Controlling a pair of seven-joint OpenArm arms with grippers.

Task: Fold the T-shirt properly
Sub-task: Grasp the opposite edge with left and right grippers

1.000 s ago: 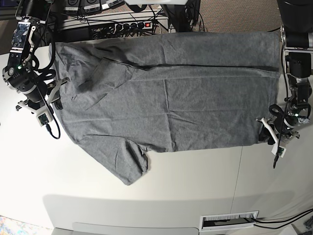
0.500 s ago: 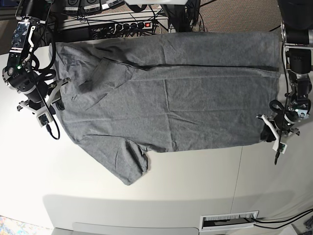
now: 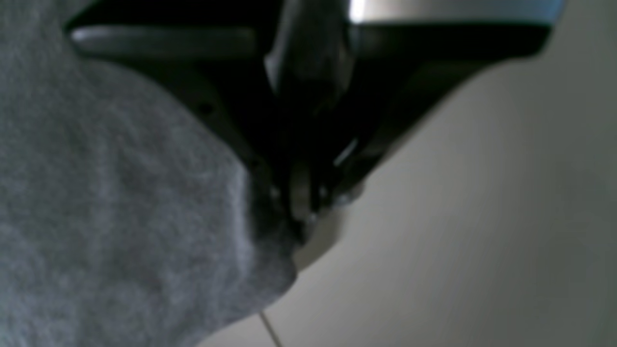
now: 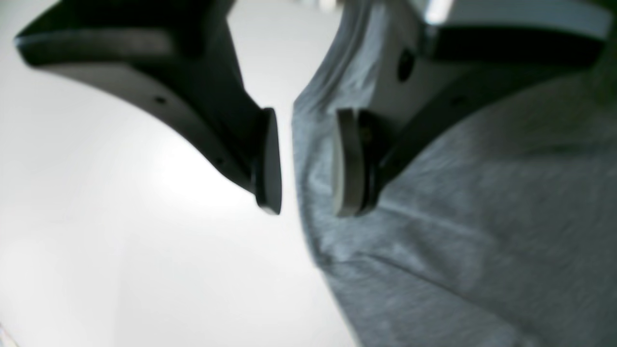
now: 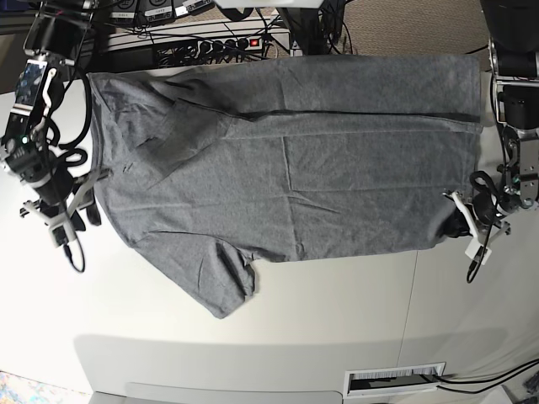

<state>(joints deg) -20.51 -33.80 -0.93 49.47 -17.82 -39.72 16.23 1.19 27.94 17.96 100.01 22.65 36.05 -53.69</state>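
- In the base view, nearest the camera, a bare stretch of the pale worktop (image 5: 278, 320) runs across the front; a slot with a barcode-like label (image 5: 394, 379) sits in its front edge.
- Just beyond that, one short sleeve (image 5: 221, 282) of the T-shirt (image 5: 295, 160) angles down toward the front, its cuff lying flat on the worktop.
- The heather-grey T-shirt lies spread across the middle of the worktop, sideways to the camera: hem end toward the view's right, collar and shoulders toward the view's left.
- The left end effector (image 5: 466, 225) sits at the shirt's lower hem corner on the view's right. In the left wrist view, the left end effector (image 3: 301, 212) has its dark fingers (image 3: 299, 193) pressed together on the edge of the T-shirt (image 3: 120, 217), with grey cloth bunched at the tips and the pale worktop (image 3: 458, 241) behind.
- The right end effector (image 5: 74, 210) hangs at the shirt's left edge. In the right wrist view, the right end effector (image 4: 306, 159) has its pads (image 4: 348, 161) apart, with the fabric edge of the T-shirt (image 4: 458, 231) in the gap between them, unclamped; one pad hangs over bare worktop (image 4: 120, 241), the other over cloth.
- Farther back, the second sleeve (image 5: 164, 126) lies folded in over the shirt body, and a long crease runs across the cloth.
- Beyond the far edge, a power strip (image 5: 223, 44) and tangled cables (image 5: 320, 25) lie behind the worktop.
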